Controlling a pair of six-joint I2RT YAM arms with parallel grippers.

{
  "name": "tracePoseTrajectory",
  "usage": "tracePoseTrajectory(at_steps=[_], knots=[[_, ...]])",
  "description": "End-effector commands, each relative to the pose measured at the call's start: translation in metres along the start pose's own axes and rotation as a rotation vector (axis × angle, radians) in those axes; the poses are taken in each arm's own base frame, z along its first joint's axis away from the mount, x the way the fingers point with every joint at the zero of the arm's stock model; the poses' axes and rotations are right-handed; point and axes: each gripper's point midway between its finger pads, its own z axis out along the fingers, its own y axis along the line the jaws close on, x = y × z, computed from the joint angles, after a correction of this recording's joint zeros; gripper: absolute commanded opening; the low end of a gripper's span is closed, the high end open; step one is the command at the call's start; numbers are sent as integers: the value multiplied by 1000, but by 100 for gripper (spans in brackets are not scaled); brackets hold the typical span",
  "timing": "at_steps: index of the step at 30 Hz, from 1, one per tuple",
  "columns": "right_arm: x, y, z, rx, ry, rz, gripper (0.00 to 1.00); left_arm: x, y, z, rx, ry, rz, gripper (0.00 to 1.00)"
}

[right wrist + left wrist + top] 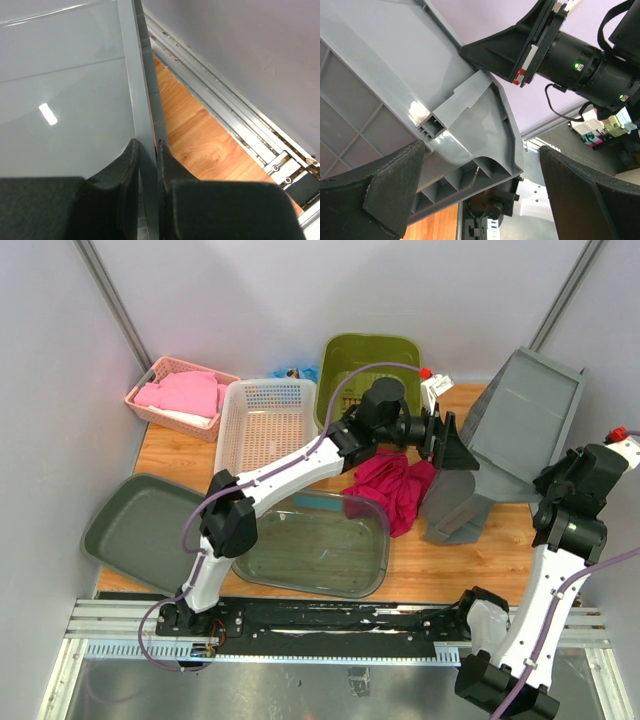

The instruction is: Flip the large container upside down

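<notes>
I have the large container [525, 415] tilted steeply at the right of the bench [500, 555], its lower end down beside the red cloth [395, 485] and its far end raised. The right gripper [145, 145] is pressed together on the thin rim of one wall, pinching it. I judge that hold is there to lever the container over about its lower edge. The left gripper [480, 170] is spread wide at the opposite side, its fingers standing short of the ribbed lip at a corner, not closed on it. It braces nothing — it hovers there, pointing at the container.
</notes>
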Motion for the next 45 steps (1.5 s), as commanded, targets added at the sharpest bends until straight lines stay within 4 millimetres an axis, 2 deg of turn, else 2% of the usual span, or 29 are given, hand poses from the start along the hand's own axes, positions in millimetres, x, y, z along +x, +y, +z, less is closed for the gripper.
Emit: tracePoseTrajectory(at_steps=[1,4,9,16,19,24,27,30,32,35,38,41,43,45], knots=[[92,-29,4,106,313,39,0,30,-70,25,227,92,14,99],[96,-29,8,100,314,48,3,36,-85,31,273,103,10,99],[92,-29,10,99,314,44,16,49,-101,41,323,127,7,99],[81,-30,7,125,306,43,47,57,-106,47,360,145,-18,99],[74,-30,4,131,295,42,54,59,-107,48,363,149,-19,99],[71,-25,5,119,301,45,57,62,-105,50,360,150,-21,99],[65,-34,2,176,287,45,58,63,-103,51,357,151,-23,99],[53,-56,-10,323,251,50,58,61,-102,51,353,145,-16,99],[36,-70,-24,438,200,75,58,58,-103,51,346,137,-4,99],[16,-74,-40,502,158,99,61,51,-103,52,331,120,18,99],[3,-57,-46,409,145,91,61,39,-105,49,311,96,45,99],[-3,-22,-47,201,167,44,61,21,-105,39,285,60,65,99],[2,6,-47,37,199,21,60,9,-101,25,251,36,69,99],[16,28,-49,-100,246,22,59,3,-88,8,178,11,79,99]])
